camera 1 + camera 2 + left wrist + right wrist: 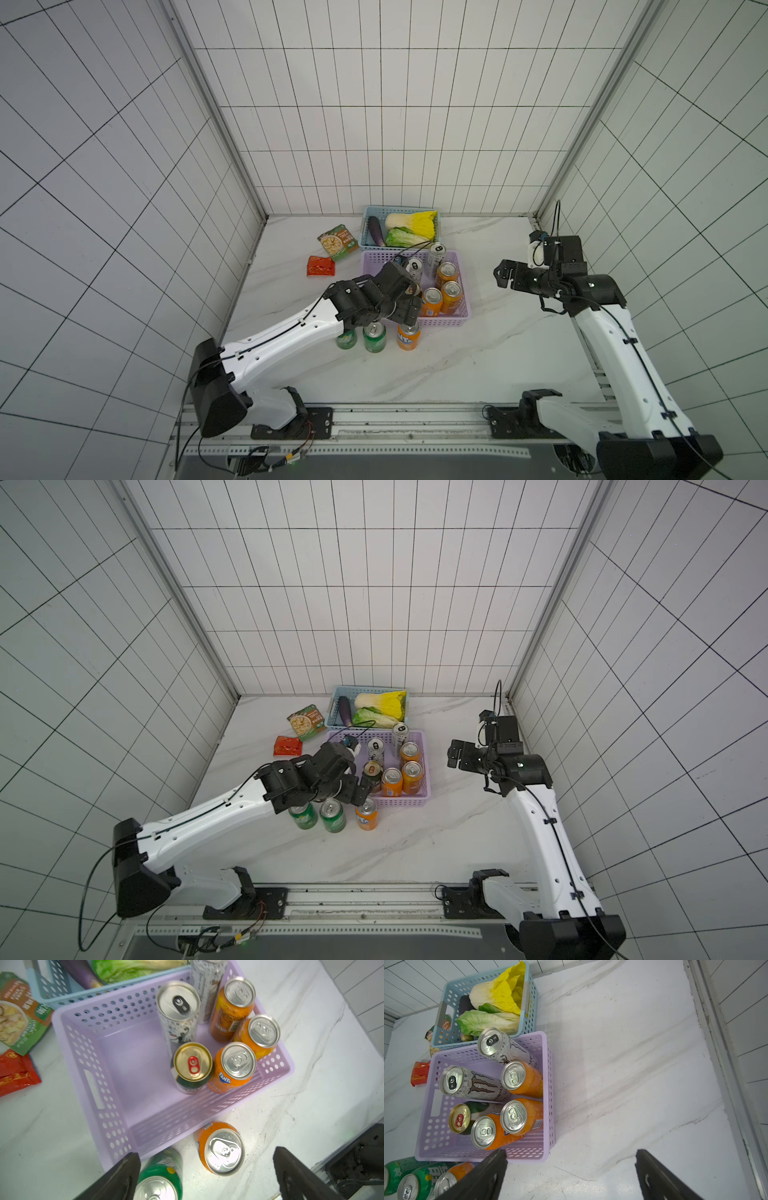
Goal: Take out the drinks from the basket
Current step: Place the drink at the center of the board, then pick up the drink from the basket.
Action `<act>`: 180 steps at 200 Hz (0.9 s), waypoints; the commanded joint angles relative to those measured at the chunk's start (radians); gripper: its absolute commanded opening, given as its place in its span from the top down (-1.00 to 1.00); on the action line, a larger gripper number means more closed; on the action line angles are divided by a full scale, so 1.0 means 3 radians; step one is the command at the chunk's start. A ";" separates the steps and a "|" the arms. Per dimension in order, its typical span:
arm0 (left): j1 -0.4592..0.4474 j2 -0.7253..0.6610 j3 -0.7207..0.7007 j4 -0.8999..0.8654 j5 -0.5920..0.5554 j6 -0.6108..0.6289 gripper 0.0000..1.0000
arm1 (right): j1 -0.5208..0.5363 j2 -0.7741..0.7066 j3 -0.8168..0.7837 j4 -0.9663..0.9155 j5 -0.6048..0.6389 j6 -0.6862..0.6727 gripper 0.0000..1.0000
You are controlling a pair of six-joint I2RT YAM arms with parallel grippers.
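Lilac basket [83,1076] holds six drinks: two Monster cans [475,1084], three Fanta cans [236,1061], one gold-top dark green can [192,1064]. Two green cans [374,336], fourth Fanta can [222,1151] on table [311,1084] just outside it. Left tool [205,1153] above that Fanta, right tool [571,1153] beside basket, both spread wide, holding nothing. Gold-top next: descend straight, clear neighbours.

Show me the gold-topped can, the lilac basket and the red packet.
gold-topped can [192,1061]: left wrist view, gold lid.
lilac basket [81,1052]: left wrist view, perforated side wall.
red packet [14,1072]: left wrist view, wrapper face.
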 commanded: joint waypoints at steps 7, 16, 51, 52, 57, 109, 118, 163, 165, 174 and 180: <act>0.0480 -0.0216 0.0160 -0.0018 0.0471 0.0279 -0.96 | 0.0254 0.0283 0.0346 -0.0130 0.0110 -0.0021 -0.99; 0.0668 -0.0275 0.0182 -0.0038 0.0576 0.0341 -0.96 | 0.0334 0.0386 0.0441 -0.0153 0.0153 -0.0018 -0.99; 0.1304 -0.0462 0.0179 0.0013 0.0770 0.0577 -0.96 | 0.0671 0.0807 0.0777 -0.0167 0.0290 0.0015 -0.99; 0.1327 -0.0468 0.0173 0.0022 0.0777 0.0580 -0.96 | 0.0682 0.0815 0.0785 -0.0168 0.0296 0.0018 -0.99; 0.1424 -0.0498 0.0134 0.0073 0.0812 0.0598 -0.96 | 0.0738 0.0872 0.0834 -0.0173 0.0318 0.0024 -0.99; 0.2346 -0.0761 -0.0408 0.0651 0.1085 0.0557 -0.96 | 0.1258 0.1552 0.1372 -0.0256 0.0530 0.0020 -0.99; 0.2430 -0.0798 -0.0507 0.0739 0.1065 0.0545 -0.96 | 0.1329 0.1679 0.1467 -0.0269 0.0551 0.0015 -0.99; 0.2677 -0.0887 -0.0923 0.1055 0.0962 0.0511 -0.96 | 0.1591 0.2332 0.1956 -0.0360 0.0622 -0.0037 -0.99; 0.2691 -0.0885 -0.0923 0.1053 0.0973 0.0500 -0.96 | 0.1596 0.2358 0.1971 -0.0367 0.0615 -0.0040 -0.99; 0.2738 -0.0878 -0.0927 0.1049 0.1013 0.0459 -0.96 | 0.1620 0.2474 0.2061 -0.0374 0.0600 -0.0045 -0.99; 0.2761 -0.0877 -0.0935 0.1048 0.1029 0.0449 -0.96 | 0.1630 0.2546 0.2114 -0.0376 0.0592 -0.0041 -0.99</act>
